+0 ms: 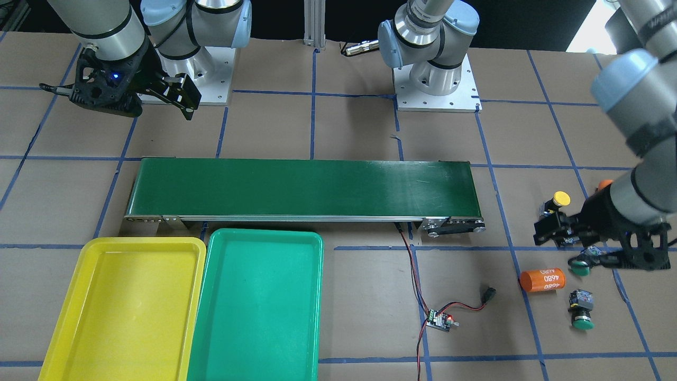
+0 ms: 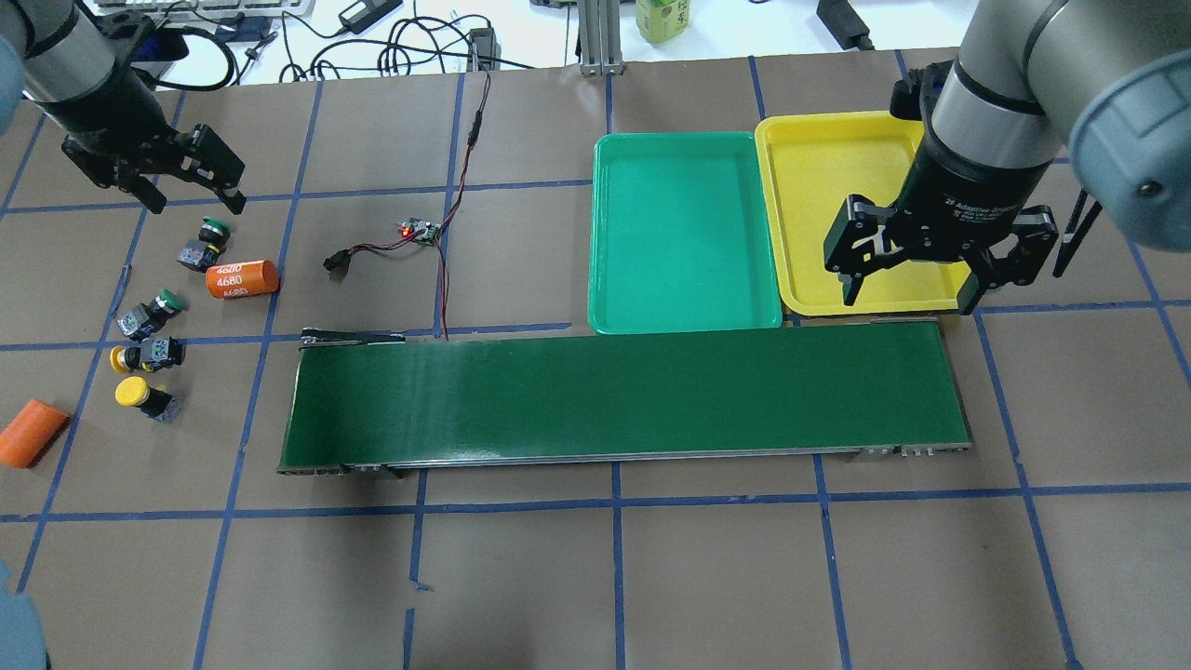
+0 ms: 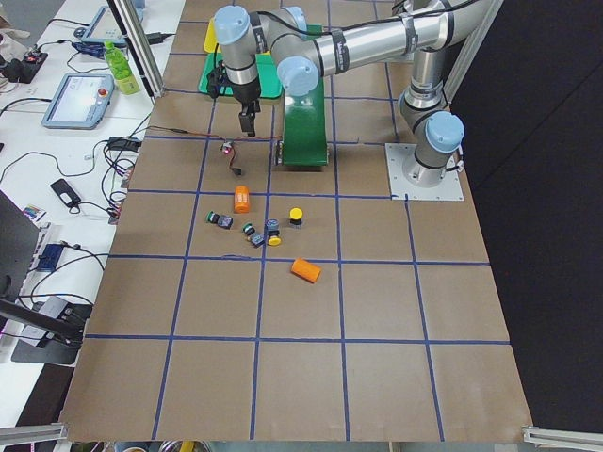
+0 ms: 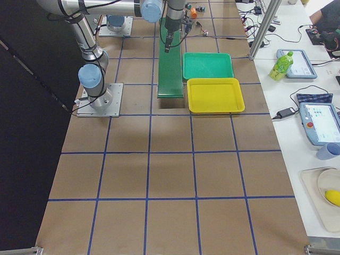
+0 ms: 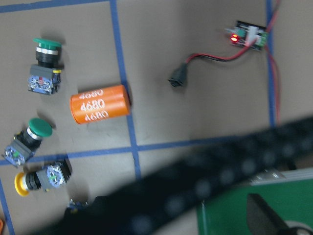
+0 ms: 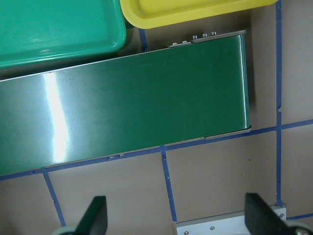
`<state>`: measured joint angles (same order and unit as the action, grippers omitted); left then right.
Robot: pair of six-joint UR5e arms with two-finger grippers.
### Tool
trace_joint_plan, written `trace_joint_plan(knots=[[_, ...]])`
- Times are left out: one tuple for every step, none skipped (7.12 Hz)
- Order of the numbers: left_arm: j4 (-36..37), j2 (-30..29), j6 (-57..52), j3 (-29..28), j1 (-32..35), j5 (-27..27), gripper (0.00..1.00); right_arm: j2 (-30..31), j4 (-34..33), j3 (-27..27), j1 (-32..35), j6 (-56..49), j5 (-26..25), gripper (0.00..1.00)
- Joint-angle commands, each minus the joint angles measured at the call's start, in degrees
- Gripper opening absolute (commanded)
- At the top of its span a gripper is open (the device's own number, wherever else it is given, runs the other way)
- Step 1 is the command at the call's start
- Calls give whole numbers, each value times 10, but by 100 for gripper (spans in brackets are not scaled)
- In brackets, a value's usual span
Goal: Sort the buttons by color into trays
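Fingers (image 2: pixel 226 181) of left gripper (image 2: pixel 193 199) wide apart, empty, near the buttons (image 2: pixel 132 391); right gripper (image 2: pixel 910 300) likewise, by the conveyor belt (image 2: pixel 623 391)

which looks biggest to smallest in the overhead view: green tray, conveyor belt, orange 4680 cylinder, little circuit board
1. long dark-green conveyor belt
2. shallow green plastic tray
3. orange cylinder marked 4680
4. small red-lit circuit board

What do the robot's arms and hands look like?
The left arm and right arm are shiny silver tubes with pale blue joint caps. The left gripper and right gripper are black, each with two black fingers. The right one has white lettering.
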<state>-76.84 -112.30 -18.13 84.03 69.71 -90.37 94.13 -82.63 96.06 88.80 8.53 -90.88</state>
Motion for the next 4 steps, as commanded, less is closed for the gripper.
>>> trace_joint_plan(knots=[[56,-62,68,-9,-15,-19,100,0,0,1,1,0,0,100],[71,-89,71,-10,-26,-18,100,0,0,0,0,0,0,100],[91,-108,61,-4,-26,-19,100,0,0,1,1,0,0,100],[110,-121,16,3,-26,-19,100,0,0,1,0,0,0,100]])
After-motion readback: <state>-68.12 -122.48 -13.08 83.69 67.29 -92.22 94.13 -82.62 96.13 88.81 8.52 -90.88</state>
